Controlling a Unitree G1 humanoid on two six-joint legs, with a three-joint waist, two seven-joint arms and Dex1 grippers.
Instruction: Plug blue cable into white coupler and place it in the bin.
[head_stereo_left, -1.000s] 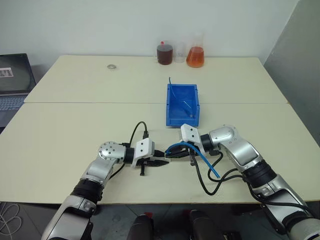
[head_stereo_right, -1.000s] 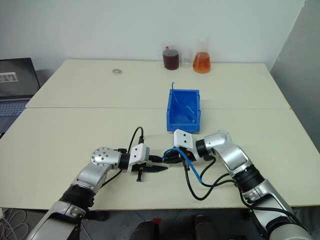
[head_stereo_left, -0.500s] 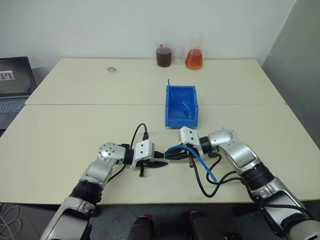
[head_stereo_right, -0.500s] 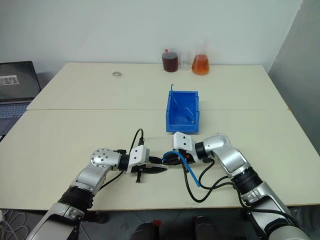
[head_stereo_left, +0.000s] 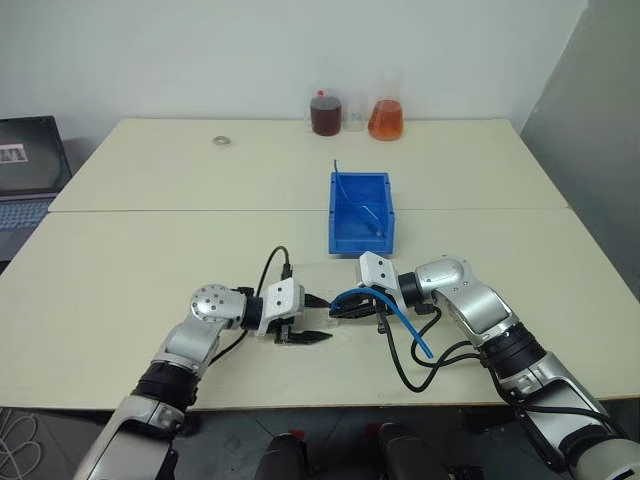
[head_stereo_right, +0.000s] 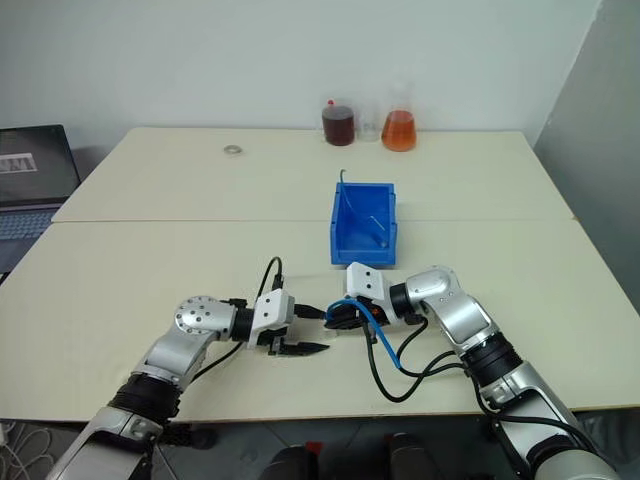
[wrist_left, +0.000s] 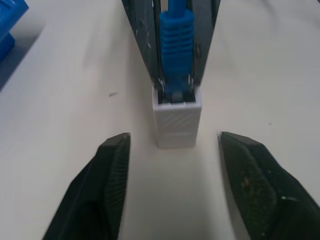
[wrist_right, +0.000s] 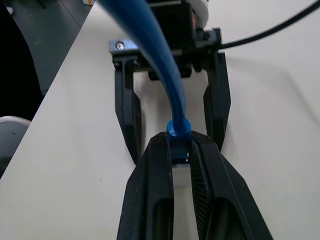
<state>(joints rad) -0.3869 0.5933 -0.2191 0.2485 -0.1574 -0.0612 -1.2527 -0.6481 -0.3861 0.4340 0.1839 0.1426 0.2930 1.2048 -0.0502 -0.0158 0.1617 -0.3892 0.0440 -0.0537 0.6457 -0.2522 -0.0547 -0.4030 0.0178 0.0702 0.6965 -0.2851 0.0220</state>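
While the right gripper (head_stereo_left: 345, 307) is pinching the blue cable (wrist_left: 175, 30) boot over the tabletop (head_stereo_left: 150, 260) | white coupler (wrist_left: 177, 120) is hanging plugged, light, rigid | left gripper (head_stereo_left: 312, 320) is standing wide | regrasp at the boot, cable being floppy.

A: Is any writing showing anywhere in these views?

B: Nothing that can be read. An open dark laptop (head_stereo_left: 25, 165) is sitting at the left edge, and its screen is showing a small pale patch with dark marks, too small to make out.

A: Is anything showing on the bottles at the back of the table?

B: The red-capped glass bottle of dark brown liquid (head_stereo_left: 328, 112) and the conical glass flask of orange liquid (head_stereo_left: 385, 113) are showing no label that can be read. The bright-blue plastic bin (head_stereo_left: 361, 212) is showing no marking either.
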